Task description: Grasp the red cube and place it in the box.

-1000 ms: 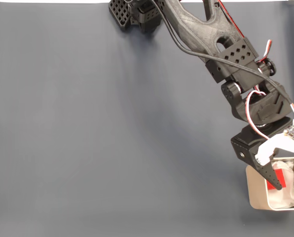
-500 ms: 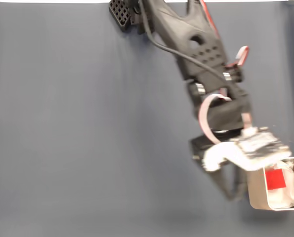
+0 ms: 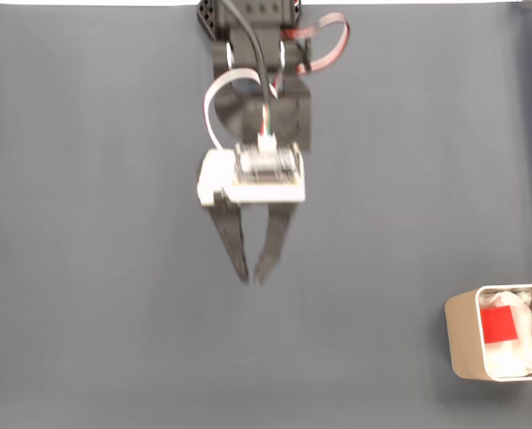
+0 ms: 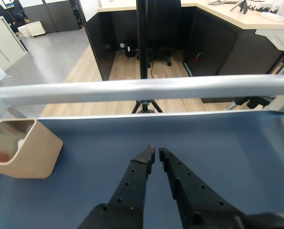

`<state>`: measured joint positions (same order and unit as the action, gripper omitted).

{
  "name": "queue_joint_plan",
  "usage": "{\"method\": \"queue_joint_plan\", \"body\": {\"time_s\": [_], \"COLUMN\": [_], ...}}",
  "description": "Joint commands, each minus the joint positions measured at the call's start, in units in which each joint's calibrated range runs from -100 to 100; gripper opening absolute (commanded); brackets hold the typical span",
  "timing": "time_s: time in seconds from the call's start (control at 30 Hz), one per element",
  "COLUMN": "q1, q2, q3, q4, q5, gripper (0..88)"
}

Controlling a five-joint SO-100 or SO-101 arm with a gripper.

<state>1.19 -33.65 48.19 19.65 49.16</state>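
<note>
With the red cube point(image 3: 499, 324) lying on the white lining inside the box point(image 3: 460, 343) at the fixed view's lower right, my gripper point(image 3: 252, 280) hangs empty, tips nearly pressed together, well apart from it over the blue-grey table point(image 3: 87, 268), so I judge nothing remains but parking.

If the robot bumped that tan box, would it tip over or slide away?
The box would probably slide rather than tip: in the wrist view it sits low with a wide base. Its thin walls suggest it is light, so even a small nudge might move it across the smooth blue table. The red cube inside likely adds little weight.
</note>
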Motion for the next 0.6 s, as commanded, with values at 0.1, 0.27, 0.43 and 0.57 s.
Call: {"method": "queue_joint_plan", "body": {"time_s": [0.1, 0.27, 0.43, 0.57], "q1": [0.73, 0.59, 0.3, -0.62], "q2": [-24.15, -38.1, -52.22, -56.47], "q3": [23.71, 39.31, 50.44, 51.63], "q4": [0.43, 5.27, 16.17, 27.65], "q5": [0.68, 1.17, 1.51, 0.54], "gripper": [0.0, 0.0, 0.0, 0.0]}}
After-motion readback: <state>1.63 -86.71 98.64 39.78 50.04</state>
